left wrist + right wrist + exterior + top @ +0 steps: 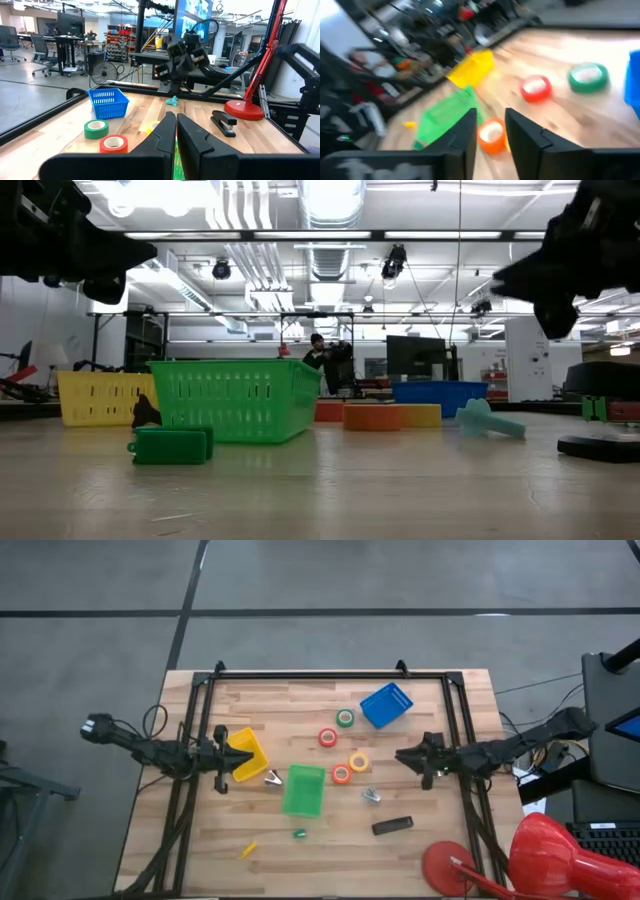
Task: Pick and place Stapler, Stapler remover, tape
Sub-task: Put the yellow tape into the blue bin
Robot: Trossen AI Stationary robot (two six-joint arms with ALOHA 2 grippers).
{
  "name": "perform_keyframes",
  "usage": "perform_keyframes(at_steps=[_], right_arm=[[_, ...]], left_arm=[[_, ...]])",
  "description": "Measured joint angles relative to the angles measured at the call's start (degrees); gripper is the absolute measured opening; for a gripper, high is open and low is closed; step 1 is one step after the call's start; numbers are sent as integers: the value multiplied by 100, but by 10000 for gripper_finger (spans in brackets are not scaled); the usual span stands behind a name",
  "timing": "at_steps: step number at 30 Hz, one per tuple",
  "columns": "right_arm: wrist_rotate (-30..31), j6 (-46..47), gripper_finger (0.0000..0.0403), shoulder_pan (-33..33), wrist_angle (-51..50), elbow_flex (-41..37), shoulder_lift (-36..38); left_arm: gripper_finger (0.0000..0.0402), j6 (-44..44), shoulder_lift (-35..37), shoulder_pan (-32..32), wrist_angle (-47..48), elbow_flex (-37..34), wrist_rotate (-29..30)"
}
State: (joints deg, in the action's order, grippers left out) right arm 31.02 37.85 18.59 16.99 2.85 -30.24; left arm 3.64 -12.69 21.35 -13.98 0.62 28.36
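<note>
Nearest the front edge of the table (200, 850) lie a small yellow piece (248, 850) and a green block (299, 834), with the black stapler (392, 826) to their right, flat on the wood and touched by neither arm. Just behind the stapler sits a pale teal remover (371, 794). At mid-table a green basket (304, 790) stands with a small dark clip (272, 778) beside it and a yellow basket (247, 754) further left.

Right of the green basket are the tape rolls: orange (341, 774) and yellow-orange (359, 762) close together, red (328, 737) behind them, green (345, 717) behind that. Farthest back is a blue basket (386, 705).

Left gripper (240, 755) hovers over the yellow basket, fingers nearly together and holding nothing. Right gripper (403, 757) hangs right of the yellow-orange roll, above the table, fingers parted and empty.

On the table's right front corner stands a red lamp (500, 860). A person (322, 360) is visible far back in the room.
</note>
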Motion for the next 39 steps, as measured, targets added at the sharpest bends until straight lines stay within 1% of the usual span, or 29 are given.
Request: perform_keyframes(at_steps=[2,5,7,10,15,18,21,25,27,30,35,39], right_arm=[[187,447,126,-40,-12,97,-552],[217,666,152,-166,-1,384,-1412],[117,834,164,-287,-40,639,-1995],[-115,850,179,-490,-51,1027,-2876],[-682,937,189,-928,-255,1697,-4230],[-740,933,189,-1109,-520,2127,-4970],[-750,882,189,-1226,-656,2539,-5553],[-753,845,189,-1305,-1157,3050,-6080],[-741,870,188,-1328,-1606,3292,-6237],[-695,861,182,-1342,-1957,3545,-6378],[-703,623,164,-1340,-2035,3718,-6440],[-724,535,134,-1359,-2038,3709,-6411]], left_arm=[[19,0,0,-1,0,0,0],[21,0,0,-1,0,0,0],[21,-2,0,0,0,0,0],[19,-1,1,1,1,0,0],[21,-2,0,2,3,0,0],[21,-2,0,-1,4,0,0],[19,0,0,1,4,0,0],[19,-1,0,1,7,0,0],[21,-1,0,0,7,0,0],[20,-1,0,2,7,0,0],[19,0,0,0,9,0,0],[21,-1,1,-1,9,0,0]])
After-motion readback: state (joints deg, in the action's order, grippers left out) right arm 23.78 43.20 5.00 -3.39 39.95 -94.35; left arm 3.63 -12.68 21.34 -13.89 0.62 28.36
